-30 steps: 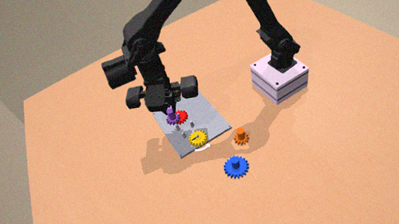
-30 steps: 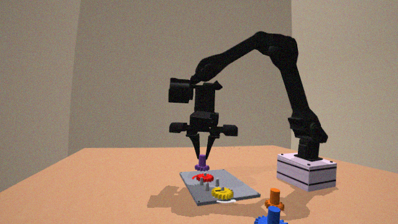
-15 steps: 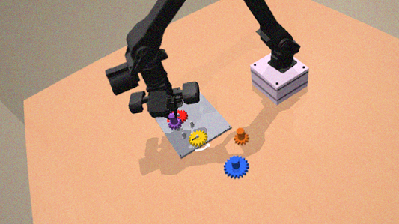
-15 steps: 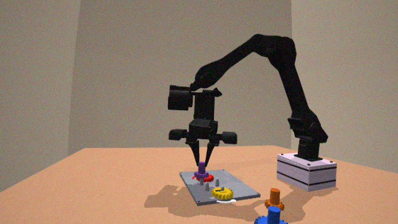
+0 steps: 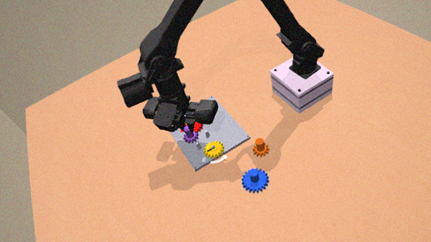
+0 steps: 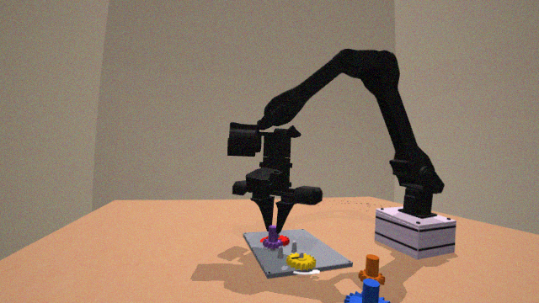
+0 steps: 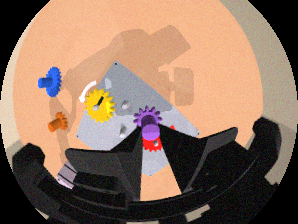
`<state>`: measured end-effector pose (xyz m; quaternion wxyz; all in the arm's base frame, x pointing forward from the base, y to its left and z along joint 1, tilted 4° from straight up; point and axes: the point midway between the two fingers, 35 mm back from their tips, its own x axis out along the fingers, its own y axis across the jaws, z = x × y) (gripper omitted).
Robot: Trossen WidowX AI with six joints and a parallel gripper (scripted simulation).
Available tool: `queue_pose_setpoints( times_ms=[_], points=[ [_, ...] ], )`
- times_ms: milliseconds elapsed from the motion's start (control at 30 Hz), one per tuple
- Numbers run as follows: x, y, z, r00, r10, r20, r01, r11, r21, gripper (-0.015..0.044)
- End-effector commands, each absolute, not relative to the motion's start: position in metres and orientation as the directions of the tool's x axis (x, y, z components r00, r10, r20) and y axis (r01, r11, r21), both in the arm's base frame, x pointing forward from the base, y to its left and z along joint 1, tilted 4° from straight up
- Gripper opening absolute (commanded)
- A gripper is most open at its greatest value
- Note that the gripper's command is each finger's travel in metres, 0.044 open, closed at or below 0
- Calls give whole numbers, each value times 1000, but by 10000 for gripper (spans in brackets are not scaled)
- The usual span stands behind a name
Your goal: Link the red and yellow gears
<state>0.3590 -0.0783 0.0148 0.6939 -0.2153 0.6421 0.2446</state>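
The jaws were closed on the upright stem of the purple gear (image 5: pixel 190 136) (image 6: pixel 273 243) (image 7: pixel 148 117), and its toothed part was low over the grey board (image 5: pixel 230 131) (image 6: pixel 328 252) (image 7: pixel 95 137). From where I stood it looked to be at a peg, though I couldn't fairly tell whether it sat flat. Just beside it, partly hidden, was the red gear (image 5: pixel 198 126) (image 6: pixel 284 241) (image 7: pixel 151 145).

Farther along the board stood two bare pegs, one nearer the robot's base (image 5: pixel 207 134) (image 6: pixel 294 247) (image 7: pixel 123 131) and one farther from it (image 5: pixel 198 146) (image 6: pixel 280 252) (image 7: pixel 125 105). Past them lay the yellow gear (image 5: pixel 219 151) (image 6: pixel 301 263) (image 7: pixel 105 112), its black stripe showing, with the white arrow (image 5: pixel 220 159) (image 6: pixel 313 272) (image 7: pixel 87 90) curving beside it.

Off the board, the orange gear (image 5: pixel 260 148) (image 6: pixel 372 267) (image 7: pixel 58 122) and the larger blue gear (image 5: pixel 255 181) (image 6: pixel 370 290) (image 7: pixel 51 82) stood stem-up on the table (image 5: pixel 329 185) (image 6: pixel 126 252) (image 7: pixel 220 65). The black arm (image 5: pixel 187 14) (image 6: pixel 307 88) arched back to its pale block (image 5: pixel 300 101) (image 6: pixel 438 244) (image 7: pixel 66 176).
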Motion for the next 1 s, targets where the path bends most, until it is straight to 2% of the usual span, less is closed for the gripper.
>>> queue_pose_setpoints(
  times_ms=[0, 667, 967],
  points=[
    [359, -78, 14, 57, 65, -996, -601, 799, 18, 0],
    [360, -79, 11, 57, 65, -996, -897, 442, -22, 0],
    [360, -78, 9, 57, 65, -996, -838, 546, -12, 0]
  ],
)
